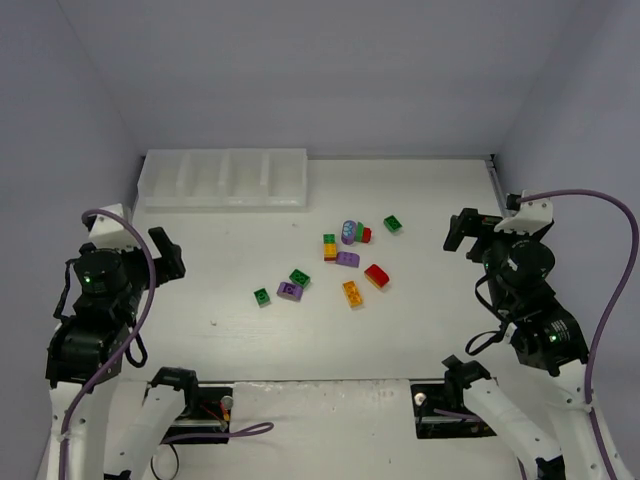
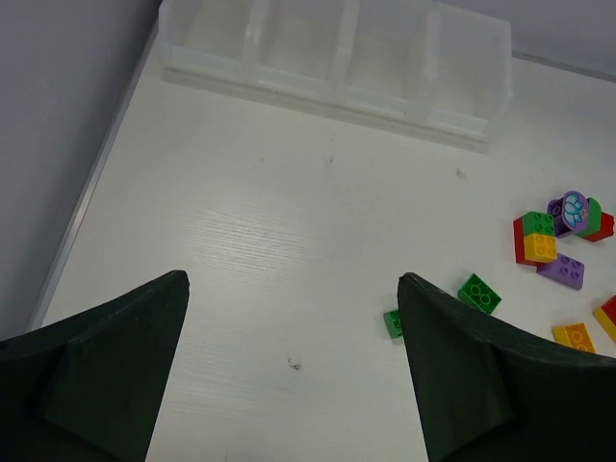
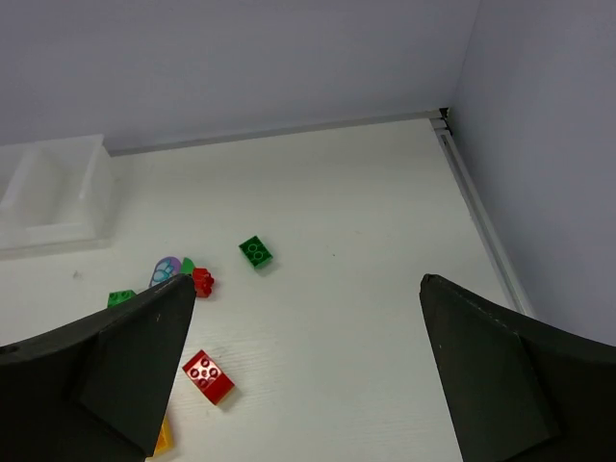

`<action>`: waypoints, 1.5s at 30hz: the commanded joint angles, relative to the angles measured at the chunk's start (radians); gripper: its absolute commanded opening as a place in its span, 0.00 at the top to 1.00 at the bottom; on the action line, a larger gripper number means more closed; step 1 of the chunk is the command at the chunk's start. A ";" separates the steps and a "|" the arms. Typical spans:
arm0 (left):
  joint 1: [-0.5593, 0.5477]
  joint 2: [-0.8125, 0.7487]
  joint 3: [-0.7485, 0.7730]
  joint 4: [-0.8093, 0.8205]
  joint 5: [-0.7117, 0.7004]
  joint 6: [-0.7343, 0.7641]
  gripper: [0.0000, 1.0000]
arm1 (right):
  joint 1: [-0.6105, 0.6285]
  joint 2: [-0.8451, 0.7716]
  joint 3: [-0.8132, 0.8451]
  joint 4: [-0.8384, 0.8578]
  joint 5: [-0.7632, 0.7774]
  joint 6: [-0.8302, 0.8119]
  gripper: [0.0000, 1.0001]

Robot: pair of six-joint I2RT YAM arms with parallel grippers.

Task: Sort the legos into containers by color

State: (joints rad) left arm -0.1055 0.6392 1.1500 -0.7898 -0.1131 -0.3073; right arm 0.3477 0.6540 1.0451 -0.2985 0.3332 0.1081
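Note:
The legos lie scattered mid-table: green bricks (image 1: 393, 224) (image 1: 262, 296) (image 1: 299, 277), purple ones (image 1: 348, 259) (image 1: 290, 291), a red one (image 1: 377, 275), an orange one (image 1: 352, 293) and two joined clusters (image 1: 352, 233) (image 1: 329, 246). The containers are four compartments in a white tray (image 1: 222, 178) at the back left, and all look empty. My left gripper (image 1: 168, 255) (image 2: 294, 281) hovers open over bare table left of the bricks. A green brick (image 2: 392, 322) peeks from behind its right finger. My right gripper (image 1: 462, 232) (image 3: 308, 282) is open to the right of the pile, holding nothing.
Grey walls close in the table at the back and on both sides. A raised strip (image 3: 476, 212) runs along the right edge. Both arm bases and their cables (image 1: 200, 410) sit at the near edge. A small dark speck (image 2: 294, 364) marks the table.

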 commanded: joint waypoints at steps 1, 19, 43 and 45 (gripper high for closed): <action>-0.011 0.027 0.030 0.020 -0.013 -0.012 0.17 | 0.005 0.003 0.007 0.073 0.017 0.005 0.00; -0.029 0.201 -0.024 0.015 0.184 -0.249 0.18 | 0.005 0.067 -0.122 0.068 -0.189 0.110 0.00; -0.487 0.734 -0.167 0.216 -0.134 -0.742 0.34 | 0.005 0.142 -0.215 0.053 -0.247 0.197 0.00; -0.488 0.784 -0.157 0.216 -0.131 -0.756 0.36 | 0.005 0.138 -0.214 0.047 -0.249 0.196 0.00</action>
State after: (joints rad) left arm -0.5865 1.3922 0.9501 -0.6231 -0.2150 -1.0161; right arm 0.3477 0.8009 0.8280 -0.2966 0.0883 0.2920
